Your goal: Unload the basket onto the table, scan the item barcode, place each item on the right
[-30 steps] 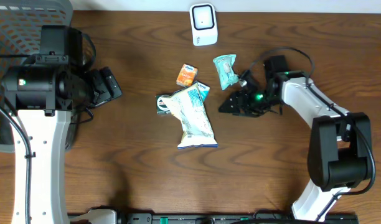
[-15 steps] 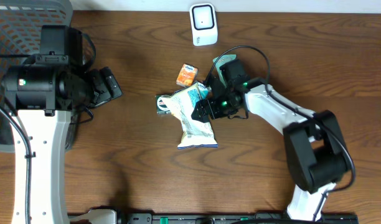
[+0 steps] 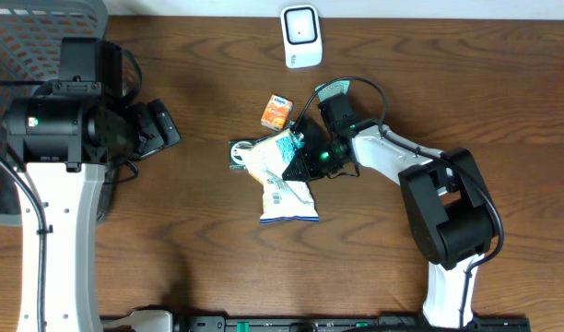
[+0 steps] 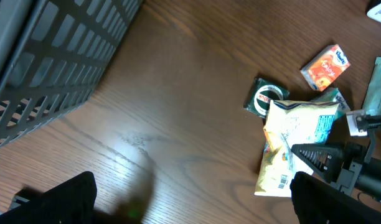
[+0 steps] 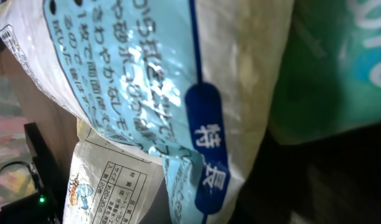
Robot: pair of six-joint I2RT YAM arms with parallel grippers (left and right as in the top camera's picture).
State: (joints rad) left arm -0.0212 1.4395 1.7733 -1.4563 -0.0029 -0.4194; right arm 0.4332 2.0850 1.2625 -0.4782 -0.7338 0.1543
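Because the pack of wipes is thin, puffy and crinkly, it looks light and soft, and it may bend or slip if it is squeezed in the middle. It lies in the middle of the worktop [image 3: 208, 258], below the white scanner [image 3: 300, 35] and beside a small orange box [image 3: 276, 111]. The right gripper [image 3: 299, 163] has its jaws clenched, and they seem to pinch the pack's right side, near the middle. That looks like a soft place to hold, since the flat sealed edge is stiffer than the puffy part. The barcode [image 4: 282, 182] sits near the bottom end, so a hold higher up leaves it free to show. The left gripper [image 4: 190, 190] hangs near the basket [image 4: 47, 68], jaws wide apart, holding nothing.
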